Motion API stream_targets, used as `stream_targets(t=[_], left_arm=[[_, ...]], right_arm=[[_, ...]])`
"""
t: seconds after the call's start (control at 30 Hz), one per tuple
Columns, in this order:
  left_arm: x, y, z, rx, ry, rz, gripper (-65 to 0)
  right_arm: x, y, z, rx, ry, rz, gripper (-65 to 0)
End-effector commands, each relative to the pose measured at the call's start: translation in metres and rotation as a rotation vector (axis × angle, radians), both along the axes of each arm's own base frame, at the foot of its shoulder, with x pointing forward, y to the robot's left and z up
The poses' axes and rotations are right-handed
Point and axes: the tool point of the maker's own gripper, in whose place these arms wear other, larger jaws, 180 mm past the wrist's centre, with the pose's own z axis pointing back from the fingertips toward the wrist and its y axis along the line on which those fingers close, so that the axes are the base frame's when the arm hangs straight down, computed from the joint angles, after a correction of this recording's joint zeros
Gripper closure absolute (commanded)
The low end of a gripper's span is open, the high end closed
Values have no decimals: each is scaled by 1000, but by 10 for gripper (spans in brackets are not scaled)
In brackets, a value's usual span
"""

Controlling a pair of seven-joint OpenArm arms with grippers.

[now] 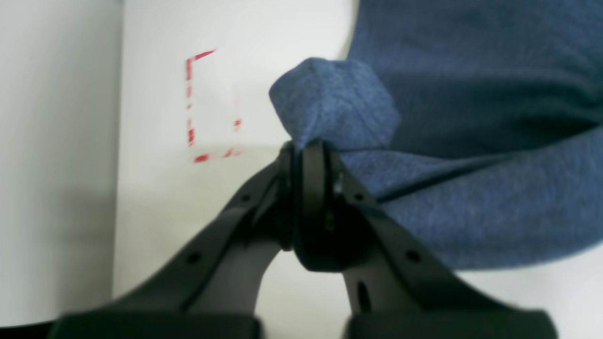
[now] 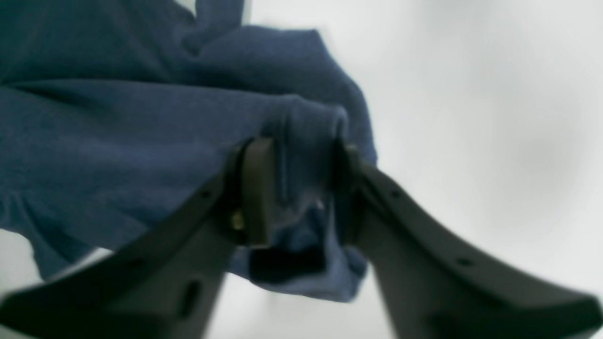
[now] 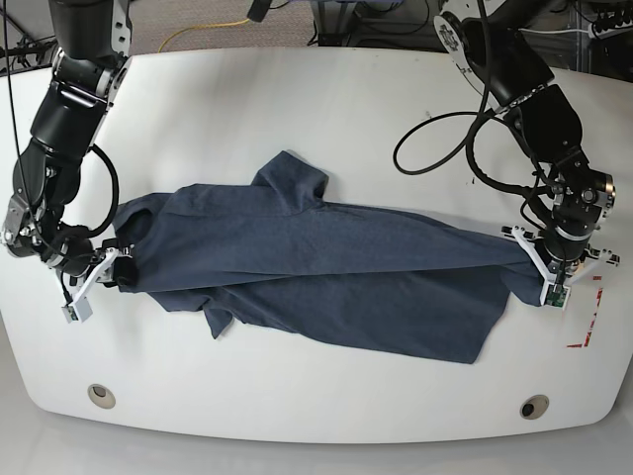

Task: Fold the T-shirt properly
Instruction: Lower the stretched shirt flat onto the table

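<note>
Left end effector (image 1: 308,150) pinched on T-shirt (image 3: 326,267); right end effector (image 2: 297,188) parted, cloth between.

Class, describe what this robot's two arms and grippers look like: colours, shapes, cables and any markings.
Both arms are black, built of chunky rounded segments. Loose black cables loop beside the left arm and the right arm. The left gripper and right gripper look light-coloured from above; the wrist views show black curved fingers with small round holes. No markings are legible.

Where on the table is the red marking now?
In the base view, the red marking lies near the table's right edge, just right of the left gripper and the T-shirt's end.
</note>
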Motion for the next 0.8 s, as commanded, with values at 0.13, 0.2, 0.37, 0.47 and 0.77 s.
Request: stream_targets(t=[0.13,0.2,0.37,0.47,0.77], left_arm=[[17,0,8,-29,-34,-9,0],[18,0,8,-33,-36,-11,0],[18,-3,7,-36,-56,-28,0],[16,-7,4,-39,-61,-42,0],[4,-8,-12,-39,-30,-46,0]], right_arm=[[-5,-13,19,-5,-33,-20,-498],[-24,-18,22,15,-48,-43,-537],[-62,5,18,75,-72,-20,-537],[-79,18,6,105,-56,-22,-537],[-103,66,-37,237,5,-50,-537]])
